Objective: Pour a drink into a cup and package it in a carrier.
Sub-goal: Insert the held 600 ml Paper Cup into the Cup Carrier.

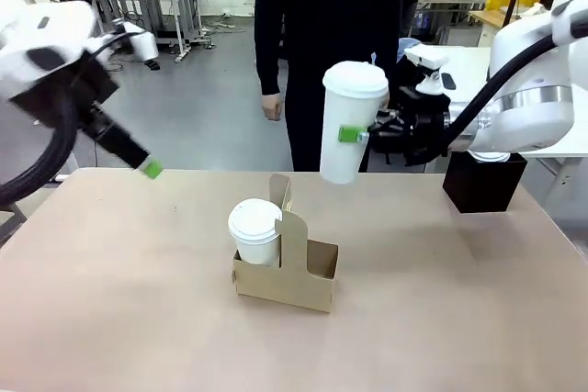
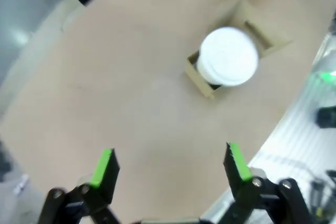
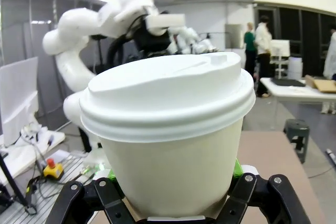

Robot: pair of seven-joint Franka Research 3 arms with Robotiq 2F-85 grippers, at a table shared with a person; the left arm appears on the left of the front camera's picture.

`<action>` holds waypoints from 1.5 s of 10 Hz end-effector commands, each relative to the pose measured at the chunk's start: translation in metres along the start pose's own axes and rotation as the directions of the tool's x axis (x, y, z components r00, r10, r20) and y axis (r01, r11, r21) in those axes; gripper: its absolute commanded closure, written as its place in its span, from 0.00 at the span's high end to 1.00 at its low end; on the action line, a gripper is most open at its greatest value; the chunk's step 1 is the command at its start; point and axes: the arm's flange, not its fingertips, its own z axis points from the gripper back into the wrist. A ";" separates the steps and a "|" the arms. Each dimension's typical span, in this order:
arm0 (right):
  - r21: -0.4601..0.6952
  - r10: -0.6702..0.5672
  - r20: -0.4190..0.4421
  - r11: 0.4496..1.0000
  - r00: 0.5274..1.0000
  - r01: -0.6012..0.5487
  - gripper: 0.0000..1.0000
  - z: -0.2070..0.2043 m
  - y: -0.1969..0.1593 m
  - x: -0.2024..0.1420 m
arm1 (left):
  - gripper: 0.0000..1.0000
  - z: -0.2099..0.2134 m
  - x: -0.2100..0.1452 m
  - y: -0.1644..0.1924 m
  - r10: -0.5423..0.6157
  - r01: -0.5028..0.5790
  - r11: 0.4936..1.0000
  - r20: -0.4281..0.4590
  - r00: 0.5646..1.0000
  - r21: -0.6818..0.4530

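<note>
My right gripper point(image 1: 360, 136) is shut on a tall white lidded cup point(image 1: 350, 121) and holds it upright in the air, above and to the right of the brown cardboard carrier point(image 1: 292, 270). Up close in the right wrist view, the same cup point(image 3: 170, 140) sits between the green pads of that gripper point(image 3: 173, 179). Another lidded white cup point(image 1: 254, 231) stands in the carrier's left slot, and from above it appears as a cup point(image 2: 228, 57) inside the carrier point(image 2: 207, 80). Raised at the far left of the table, my left gripper point(image 2: 170, 163) is open with nothing in it. The drink cups are in view.
A black cube-shaped box point(image 1: 483, 180) stands at the table's right, under my right arm. A person in a dark top point(image 1: 331, 34) stands at the far side, one hand point(image 1: 270, 106) hanging down. The table point(image 1: 119, 300) is bare in front and left of the carrier.
</note>
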 end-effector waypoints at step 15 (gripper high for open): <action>0.139 0.019 0.004 0.990 1.000 -0.019 0.80 -0.038 0.038 -0.081 | 1.00 -0.047 -0.036 0.074 -0.056 0.054 0.997 -0.034 0.998 -0.046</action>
